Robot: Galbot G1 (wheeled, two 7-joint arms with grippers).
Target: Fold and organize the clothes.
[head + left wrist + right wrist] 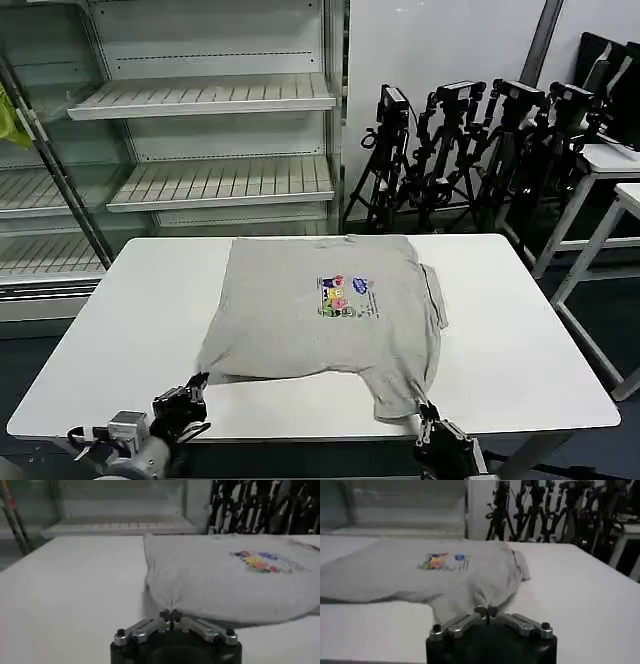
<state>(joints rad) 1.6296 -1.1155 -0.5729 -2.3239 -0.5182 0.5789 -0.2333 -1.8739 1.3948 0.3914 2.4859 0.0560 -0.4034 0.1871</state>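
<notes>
My arms are cut off at the head view's lower edge. The shirt's (320, 310) collar is hidden from me. The soft grey knit lies print-up mid-worktop (520, 350), long axis running left to right. My left gripper (171, 615) pinches its near-left corner; my right gripper (486, 611) is clamped on the near-right corner.

Shirt (320, 310) collar seemingly tucked under
</notes>
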